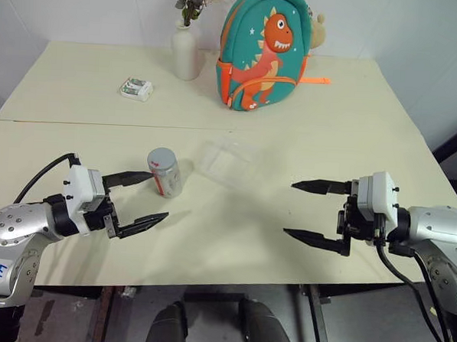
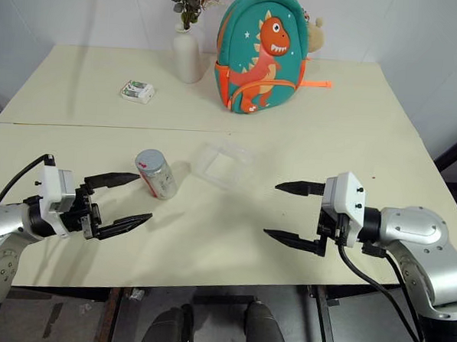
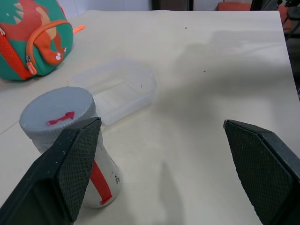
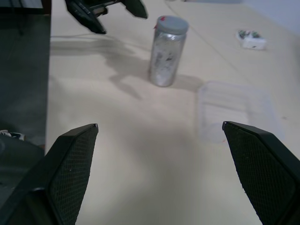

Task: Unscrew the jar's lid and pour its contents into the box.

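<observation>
A pale cream table point(image 1: 232, 240) stretches ahead of me to a white wall, and I'll place everything by the jar point(image 1: 165, 173) that stands upright near the front, left of the middle.

Furthest left is my left gripper point(image 1: 144, 199), fingers spread wide and holding nothing, hovering just left of the jar and a little nearer to me, with its upper finger close to the jar's side but not touching it. The jar has its lid point(image 3: 57, 115) screwed on, grey with a red arrow on top; I can't make out the contents through the glass. Well behind the jar and slightly left lies a small white-green packet point(image 1: 136, 89), and behind it, near the wall, a white vase point(image 1: 186, 52) with flowers. Just right of the jar and a touch further back is the box point(image 1: 227, 162), clear, shallow and empty. Far behind that stands a green dinosaur backpack point(image 1: 263, 50). Well right of the jar, my right gripper point(image 1: 303, 211) hangs above the table, also spread wide and empty, pointing back toward the jar.

As I judge it, nothing has started: the lid is on and neither hand has a hold. Next, I'd close my left fingers around the jar's body to steady it, then bring my right hand over to grip the lid's rim and twist.
</observation>
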Controlling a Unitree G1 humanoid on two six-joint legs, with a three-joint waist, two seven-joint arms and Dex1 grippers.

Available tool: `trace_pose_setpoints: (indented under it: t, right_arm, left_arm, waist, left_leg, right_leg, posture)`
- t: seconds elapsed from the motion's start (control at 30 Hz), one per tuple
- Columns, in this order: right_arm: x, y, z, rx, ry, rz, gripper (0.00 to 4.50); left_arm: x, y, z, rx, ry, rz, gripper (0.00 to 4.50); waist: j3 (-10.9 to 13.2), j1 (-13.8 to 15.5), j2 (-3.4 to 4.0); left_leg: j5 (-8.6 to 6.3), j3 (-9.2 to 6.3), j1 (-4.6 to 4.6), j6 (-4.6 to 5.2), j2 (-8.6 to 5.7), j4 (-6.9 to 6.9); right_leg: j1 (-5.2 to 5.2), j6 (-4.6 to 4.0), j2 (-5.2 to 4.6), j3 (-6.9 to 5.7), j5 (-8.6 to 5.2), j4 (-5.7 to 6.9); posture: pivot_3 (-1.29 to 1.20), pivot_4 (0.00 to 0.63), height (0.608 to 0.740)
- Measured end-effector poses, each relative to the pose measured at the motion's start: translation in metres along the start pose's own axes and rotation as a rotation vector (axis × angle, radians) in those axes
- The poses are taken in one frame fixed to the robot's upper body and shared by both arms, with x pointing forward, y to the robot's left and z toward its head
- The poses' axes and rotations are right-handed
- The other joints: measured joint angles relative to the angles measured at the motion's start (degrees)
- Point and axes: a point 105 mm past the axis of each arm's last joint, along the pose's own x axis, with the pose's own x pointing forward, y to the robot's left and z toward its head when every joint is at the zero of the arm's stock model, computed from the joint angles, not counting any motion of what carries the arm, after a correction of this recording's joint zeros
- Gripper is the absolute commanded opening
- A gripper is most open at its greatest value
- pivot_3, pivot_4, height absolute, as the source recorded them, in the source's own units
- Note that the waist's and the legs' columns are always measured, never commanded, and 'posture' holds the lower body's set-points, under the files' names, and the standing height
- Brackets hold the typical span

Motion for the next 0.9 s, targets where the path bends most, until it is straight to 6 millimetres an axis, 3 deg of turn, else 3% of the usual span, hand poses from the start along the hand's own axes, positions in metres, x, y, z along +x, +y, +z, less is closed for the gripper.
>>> trace_pose_setpoints:
  t: [0.2, 0.3, 0.47, 0.7, 0.8, 0.9]
  right_arm:
    - [0.003, -0.013, 0.002, -0.009, -0.019, -0.026, 4.5]
    - [0.008, -0.014, -0.002, 0.012, -0.031, -0.03, 4.5]
    - [0.017, -0.019, 0.008, -0.004, -0.08, -0.033, 4.5]
    - [0.03, -0.016, 0.013, 0.007, -0.11, -0.017, 4.5]
    - [0.031, -0.018, 0.017, 0.0, -0.117, -0.019, 4.5]
    - [0.032, -0.016, 0.019, -0.004, -0.122, -0.018, 4.5]
  left_arm:
    - [-0.006, 0.0, -0.006, -0.016, 0.02, 0.035, 4.46]
    - [-0.01, 0.0, -0.015, -0.046, 0.021, 0.137, 4.46]
    - [-0.008, -0.002, -0.027, -0.067, 0.032, 0.311, 4.46]
    - [0.021, 0.016, -0.033, -0.058, 0.01, 0.51, 4.46]
    - [0.033, 0.026, -0.029, -0.053, -0.012, 0.532, 4.46]
    - [0.044, 0.026, -0.038, -0.075, 0.002, 0.521, 4.46]
  waist:
    - [0.0, 0.1, 0.0]
    - [0.0, 0.1, 0.0]
    - [0.0, 0.2, 0.0]
    - [0.0, 0.5, -0.01]
    - [0.0, 0.5, -0.01]
    - [0.0, 0.1, 0.0]
  left_leg:
    - [-0.04, 0.01, -0.01, 0.05, 0.01, -0.1]
    - [-0.06, 0.02, -0.03, 0.07, 0.01, -0.13]
    - [-0.05, 0.0, -0.02, 0.08, 0.01, 0.04]
    - [0.02, -0.01, -0.03, 0.16, -0.11, 0.24]
    - [0.05, -0.01, -0.03, 0.21, -0.13, 0.25]
    - [0.05, -0.01, -0.02, 0.23, -0.11, 0.18]
  right_leg:
    - [-0.04, -0.04, 0.0, 0.0, -0.03, -0.02]
    - [-0.08, 0.01, 0.0, 0.02, -0.01, -0.01]
    - [-0.03, 0.12, 0.03, 0.01, 0.04, 0.08]
    - [0.08, 0.17, -0.03, 0.05, 0.17, 0.09]
    - [0.09, 0.15, -0.04, 0.07, 0.19, 0.08]
    - [0.05, 0.17, -0.01, 0.08, 0.19, 0.1]
  posture:
    - [0.0, 0.15, 0.74]
    - [0.0, 0.15, 0.74]
    - [0.0, 0.15, 0.74]
    - [0.0, 0.15, 0.74]
    - [0.0, 0.15, 0.74]
    - [0.0, 0.15, 0.74]
